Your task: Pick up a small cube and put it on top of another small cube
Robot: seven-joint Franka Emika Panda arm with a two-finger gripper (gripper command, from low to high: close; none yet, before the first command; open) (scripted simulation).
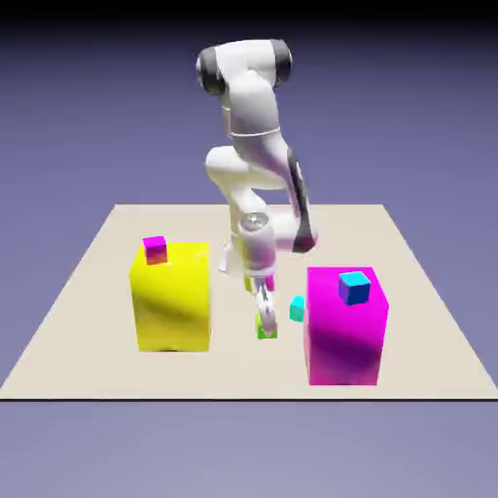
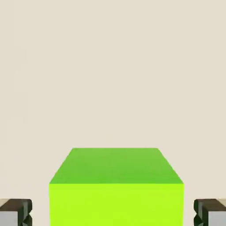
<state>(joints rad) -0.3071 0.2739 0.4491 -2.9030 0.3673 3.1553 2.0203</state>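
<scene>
Blue-violet backdrop (image 1: 78, 117) behind a pale table (image 1: 229, 374). Exterior view: white arm (image 1: 255, 107) reaches down to mid-table, its gripper (image 1: 266, 329) low over the green cube (image 1: 260, 332), which shows partly around the fingers. Pink cube (image 1: 156, 250) sits on the tall yellow block (image 1: 173, 302), toward the exterior view's left. Blue cube (image 1: 354, 288) on the big magenta block (image 1: 342, 336), toward the exterior view's right; cyan cube (image 1: 298, 308) on the table between gripper and magenta block. Yellow and magenta patches show behind the gripper, mostly hidden; shapes unclear. Hand view: green cube at bottom centre, between the two fingertips (image 2: 16, 212); bare gap on each side, so fingers parted, neither touching it, nothing gripped
</scene>
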